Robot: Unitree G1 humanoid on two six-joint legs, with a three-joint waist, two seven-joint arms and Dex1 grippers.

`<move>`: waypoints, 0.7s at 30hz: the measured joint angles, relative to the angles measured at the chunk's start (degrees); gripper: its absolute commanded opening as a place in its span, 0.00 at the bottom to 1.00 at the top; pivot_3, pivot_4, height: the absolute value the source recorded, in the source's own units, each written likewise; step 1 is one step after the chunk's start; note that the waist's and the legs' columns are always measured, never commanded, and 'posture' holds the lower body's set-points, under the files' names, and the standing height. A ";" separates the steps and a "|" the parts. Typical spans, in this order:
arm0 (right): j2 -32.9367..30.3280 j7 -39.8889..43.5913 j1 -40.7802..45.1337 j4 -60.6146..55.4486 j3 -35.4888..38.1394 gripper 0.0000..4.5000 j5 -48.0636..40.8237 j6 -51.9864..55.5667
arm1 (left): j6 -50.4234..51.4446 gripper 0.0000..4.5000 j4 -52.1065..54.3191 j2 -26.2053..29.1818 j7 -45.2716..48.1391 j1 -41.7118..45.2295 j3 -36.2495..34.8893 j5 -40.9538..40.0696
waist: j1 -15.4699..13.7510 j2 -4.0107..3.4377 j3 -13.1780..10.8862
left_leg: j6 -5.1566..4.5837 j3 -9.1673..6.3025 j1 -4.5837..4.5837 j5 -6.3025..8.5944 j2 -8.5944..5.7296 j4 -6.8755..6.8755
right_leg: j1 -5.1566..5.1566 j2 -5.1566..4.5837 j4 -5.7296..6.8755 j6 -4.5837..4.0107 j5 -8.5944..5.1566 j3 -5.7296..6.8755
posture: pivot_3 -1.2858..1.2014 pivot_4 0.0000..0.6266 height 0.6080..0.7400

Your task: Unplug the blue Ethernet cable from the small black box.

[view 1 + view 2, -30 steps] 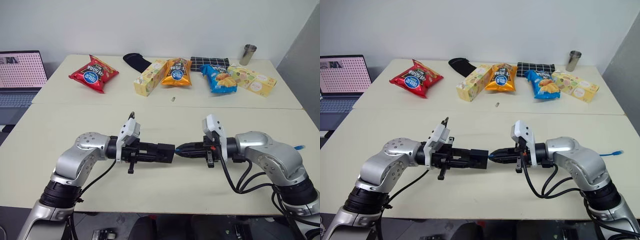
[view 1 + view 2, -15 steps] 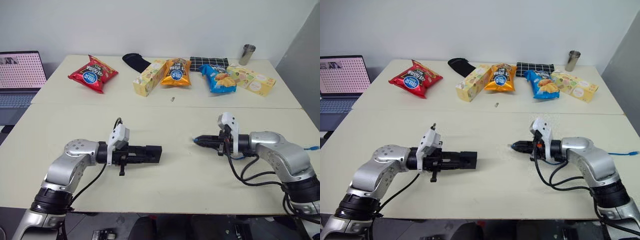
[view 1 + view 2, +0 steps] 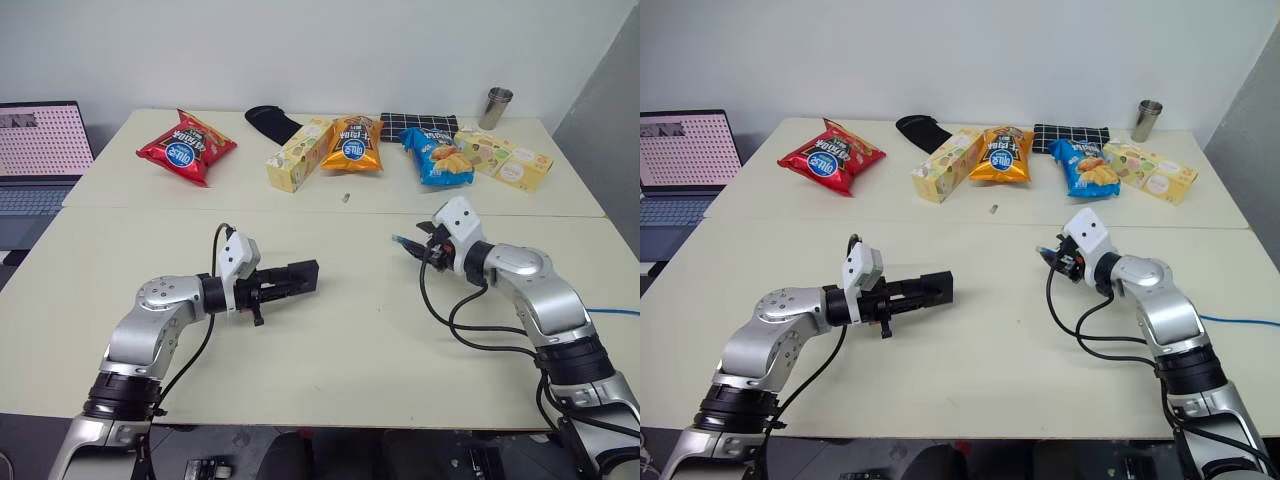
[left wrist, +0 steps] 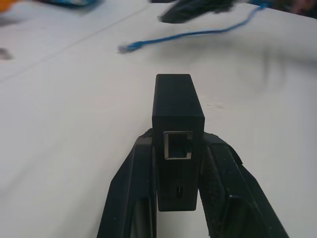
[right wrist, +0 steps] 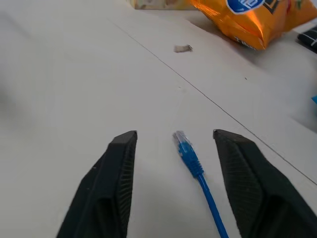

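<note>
Your left gripper [image 4: 178, 163] is clamped on the small black box [image 4: 177, 121], one finger on each side of it, holding it off the table [image 3: 330, 340]. The box sticks straight out past the fingertips, and the square port on its face toward your wrist sits empty between your fingers. Out beyond the end of the box, the plug end of the blue Ethernet cable [image 5: 190, 158] lies free on the tabletop, well apart from the box and unplugged from it.

Your right gripper [image 5: 176, 148] has its jaws spread wide and grips nothing. The cable's clear plug rests on the table in the gap between the two fingers [image 5: 116, 173], touching neither, and the blue cord runs back from there toward your wrist. In the head views a stretch of the same cord shows on the table to the outer side of your right arm, by the table's right edge.

Farther ahead of both grippers, across the seam in the table, you have a row of snacks: a red chip bag [image 3: 187, 147], a yellow box [image 3: 297, 155], an orange bag [image 3: 356, 143], a blue bag [image 3: 437, 157] and another yellow box [image 3: 505, 159], with a metal cup [image 3: 498, 108] behind them. A laptop [image 3: 40, 150] sits off to your left.
</note>
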State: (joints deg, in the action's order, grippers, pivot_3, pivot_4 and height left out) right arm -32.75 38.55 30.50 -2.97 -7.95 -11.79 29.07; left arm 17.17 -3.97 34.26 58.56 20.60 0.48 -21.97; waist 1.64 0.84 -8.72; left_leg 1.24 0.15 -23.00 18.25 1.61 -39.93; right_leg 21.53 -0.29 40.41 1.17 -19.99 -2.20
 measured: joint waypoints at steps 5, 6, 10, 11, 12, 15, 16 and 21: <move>-2.50 11.73 -1.41 -15.71 0.00 0.78 -14.06 9.16 | -11.88 0.17 -13.95 -6.36 -15.25 5.08 -3.93 7.05 | -0.10 0.06 0.01 | 0.00 -0.05 -0.01 0.00 0.03 -0.01 | -0.01 0.00 0.00 0.00 0.00 0.07 | 0.52 0.24 1.00; -2.28 12.15 -1.33 -17.27 -0.02 0.78 -15.20 10.21 | -13.47 0.17 -15.85 -6.96 -16.83 5.72 -4.44 7.70 | -0.07 0.08 0.02 | 0.00 -0.05 -0.01 0.00 0.04 -0.01 | -0.01 0.00 0.00 0.00 0.00 0.08 | 0.52 0.24 1.00; -0.51 10.10 0.05 -18.44 -0.23 0.78 -16.35 13.21 | -22.14 0.17 -25.93 -8.74 -23.14 7.60 -6.21 10.73 | -0.01 0.09 0.04 | 0.00 -0.04 0.01 0.00 0.02 -0.02 | -0.01 -0.01 0.02 0.00 0.00 0.07 | 0.52 0.24 1.00; -0.51 9.94 0.07 -18.44 -0.28 0.78 -16.34 13.54 | -22.94 0.17 -27.58 -9.17 -23.57 7.43 -6.27 10.96 | -0.01 0.09 0.03 | 0.00 -0.04 0.00 0.00 0.01 -0.02 | 0.00 -0.02 0.03 0.00 0.00 0.08 | 0.52 0.24 1.00; -0.51 9.85 0.08 -18.44 -0.33 0.78 -16.34 13.89 | -24.08 0.17 -28.71 -9.80 -23.89 7.17 -6.48 10.91 | -0.06 0.10 0.03 | 0.01 -0.05 -0.02 0.00 0.02 -0.02 | 0.02 -0.04 0.03 0.00 0.00 0.10 | 0.52 0.24 1.00; -0.33 9.44 0.37 -18.53 -0.76 0.79 -16.32 14.10 | -24.98 0.36 -29.66 -10.14 -23.33 7.00 -6.50 10.82 | -0.08 0.12 0.05 | 0.01 -0.03 0.00 0.00 -0.02 -0.03 | 0.00 -0.09 0.03 0.00 0.00 0.11 | 0.52 0.24 1.00; -0.33 9.17 0.37 -18.55 -0.78 0.79 -16.28 14.14 | -24.89 0.42 -29.74 -10.19 -22.95 6.38 -6.49 10.80 | -0.01 0.12 0.05 | 0.01 -0.02 0.00 0.00 -0.02 -0.03 | 0.00 -0.09 0.03 0.00 0.00 0.10 | 0.52 0.24 1.00; -0.41 8.20 0.36 -18.68 -0.78 0.79 -16.19 14.91 | -23.54 0.66 -27.12 -9.84 -21.64 3.49 -6.85 10.02 | 0.06 0.11 0.05 | 0.01 -0.05 0.03 0.00 0.00 -0.01 | 0.03 -0.09 0.13 0.00 0.00 0.14 | 0.52 0.24 1.00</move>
State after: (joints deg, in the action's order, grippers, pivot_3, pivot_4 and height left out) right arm -33.15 46.75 30.86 -21.66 -8.73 -27.98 43.98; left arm -6.38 -31.09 24.43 36.92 24.09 -6.37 -11.95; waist 1.70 0.95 -8.68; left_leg 1.25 0.10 -22.97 18.24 1.61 -39.94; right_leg 21.56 -0.38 40.54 1.18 -19.99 -2.06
